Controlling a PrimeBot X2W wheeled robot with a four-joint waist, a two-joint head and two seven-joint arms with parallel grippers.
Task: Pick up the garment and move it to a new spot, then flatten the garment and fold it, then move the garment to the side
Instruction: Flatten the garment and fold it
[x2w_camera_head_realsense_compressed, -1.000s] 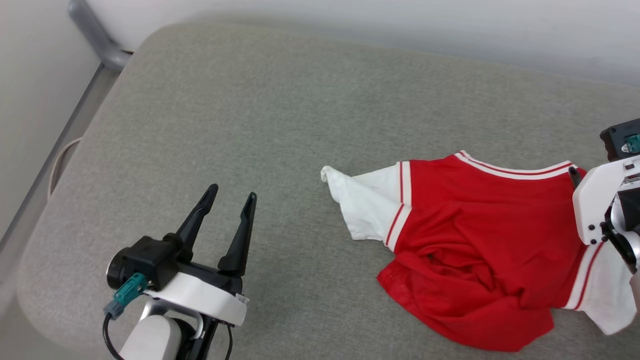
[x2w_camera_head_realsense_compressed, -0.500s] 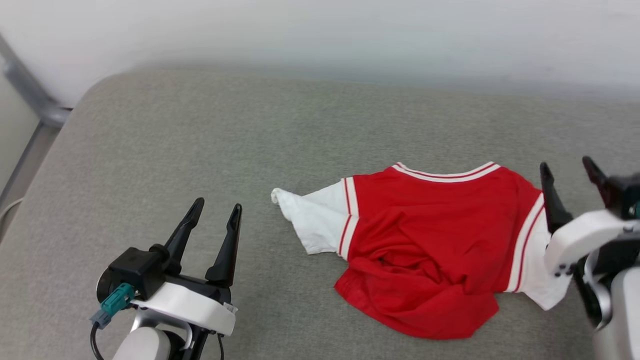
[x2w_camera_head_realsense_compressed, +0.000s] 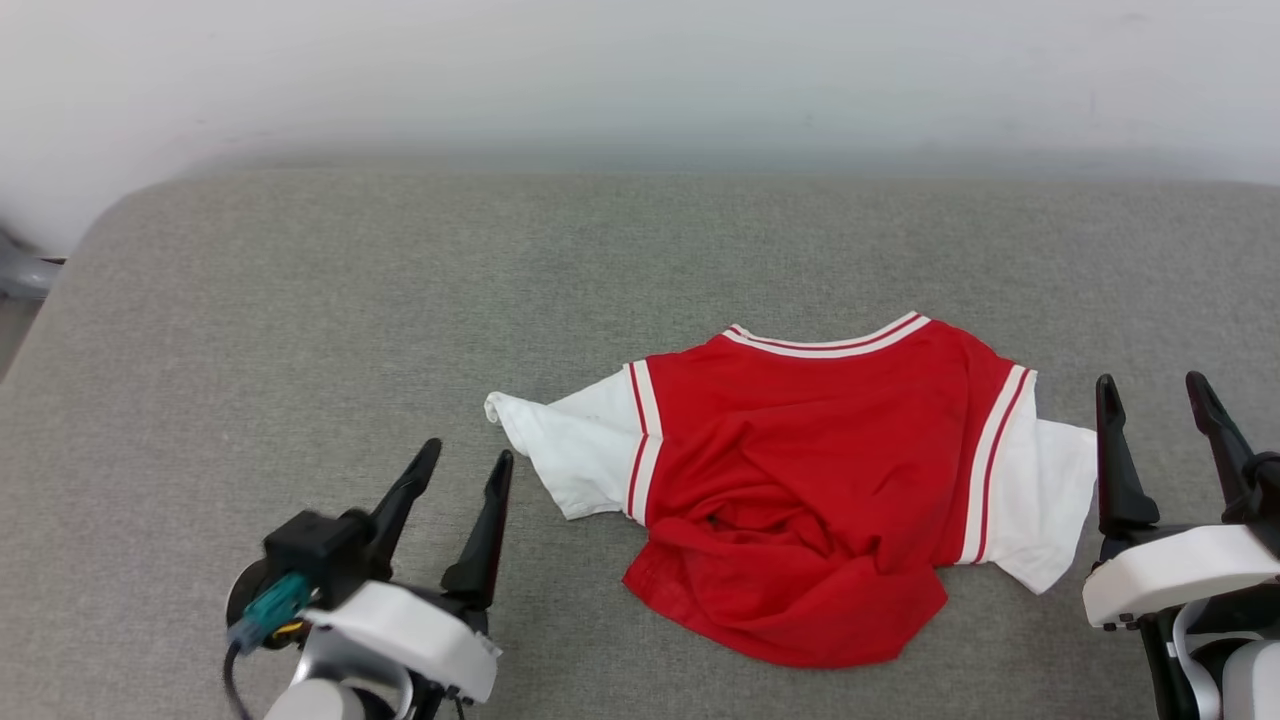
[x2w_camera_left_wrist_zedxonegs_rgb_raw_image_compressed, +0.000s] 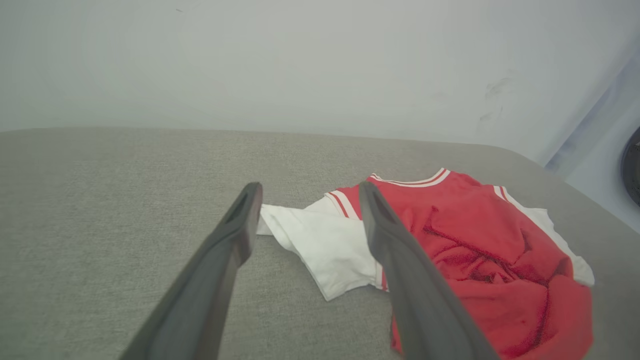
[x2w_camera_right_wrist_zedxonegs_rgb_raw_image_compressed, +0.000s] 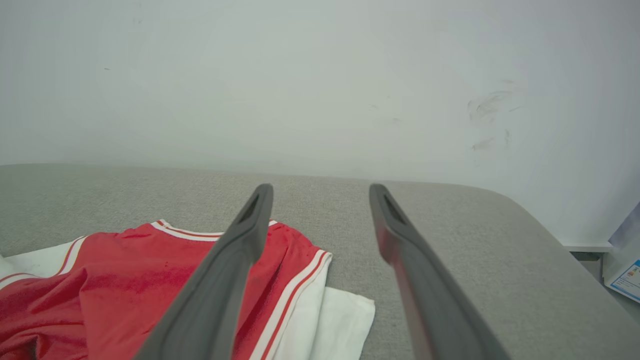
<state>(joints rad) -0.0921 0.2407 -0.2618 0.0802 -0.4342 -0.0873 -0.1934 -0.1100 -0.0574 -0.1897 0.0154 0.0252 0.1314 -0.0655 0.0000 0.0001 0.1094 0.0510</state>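
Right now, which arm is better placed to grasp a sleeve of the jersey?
Probably left. The left gripper is open with the garment's white sleeve straight ahead between its fingers; the right gripper, also open, points past the other sleeve at bare cushion.

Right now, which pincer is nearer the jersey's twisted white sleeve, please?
Left: the left pincer sits beside the twisted sleeve; the right pincer is across the garment, by its other sleeve.

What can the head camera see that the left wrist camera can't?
Head camera extra: the right gripper, open, beside the garment's white sleeve. Left wrist camera extra: a dark round thing at its right edge. Both: the crumpled red garment on the grey cushion, and the left gripper's open fingers.
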